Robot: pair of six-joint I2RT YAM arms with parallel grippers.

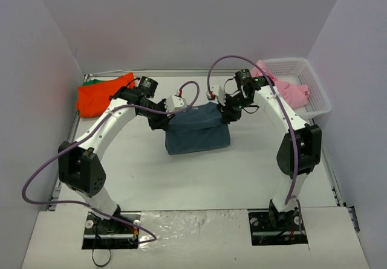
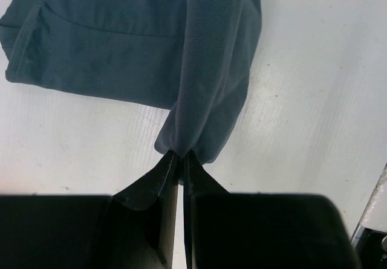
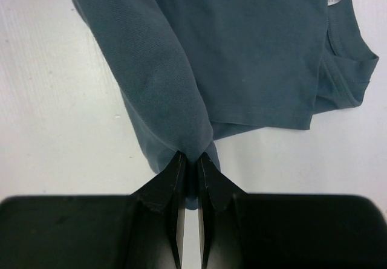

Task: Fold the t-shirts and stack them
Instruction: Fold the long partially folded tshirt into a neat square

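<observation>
The right hand [image 3: 188, 163] pinches a gathered fold of the slate-blue t-shirt [image 3: 254, 51], lifting it off the white tabletop [image 3: 54, 118], with a white label near the collar.

Orange-red t-shirt [image 1: 98, 97] bounds the far left, white basket [image 1: 319, 93] the far right.

At the table's centre you see the slate-blue t-shirt [image 1: 196, 130], folded to a rough rectangle, its 6 o'clock edge raised at both corners. The orange-red t-shirt [image 1: 100, 97] lies crumpled at 10 o'clock, with a sliver of the green t-shirt [image 1: 91, 82] showing at its far edge. The pink t-shirt [image 1: 290, 90] lies bunched at 2 o'clock.
</observation>
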